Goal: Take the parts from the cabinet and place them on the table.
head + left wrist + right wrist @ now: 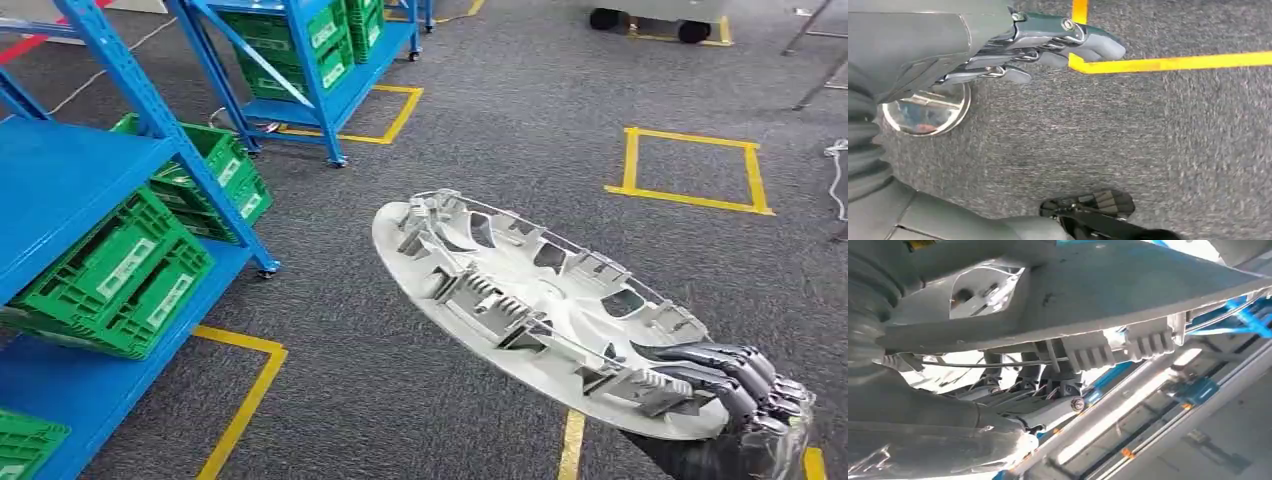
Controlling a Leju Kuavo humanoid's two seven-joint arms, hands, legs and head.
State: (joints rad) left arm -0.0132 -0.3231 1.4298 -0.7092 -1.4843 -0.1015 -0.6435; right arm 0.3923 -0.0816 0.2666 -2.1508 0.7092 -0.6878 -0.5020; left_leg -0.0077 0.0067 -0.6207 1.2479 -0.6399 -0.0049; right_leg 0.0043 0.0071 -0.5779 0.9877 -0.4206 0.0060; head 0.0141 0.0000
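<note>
The right hand at lower right holds the white wheel cover, fingers curled over its rim. The left hand holds nothing, its fingers straight, close together above grey carpet.

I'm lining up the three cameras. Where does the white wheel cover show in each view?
Head view: wheel cover, lower centre-right, held at its rim by the right hand.
Left wrist view: not in it.
Right wrist view: its ribbed underside above the hand.
Shared landmark: the cover's ribbed clips.
</note>
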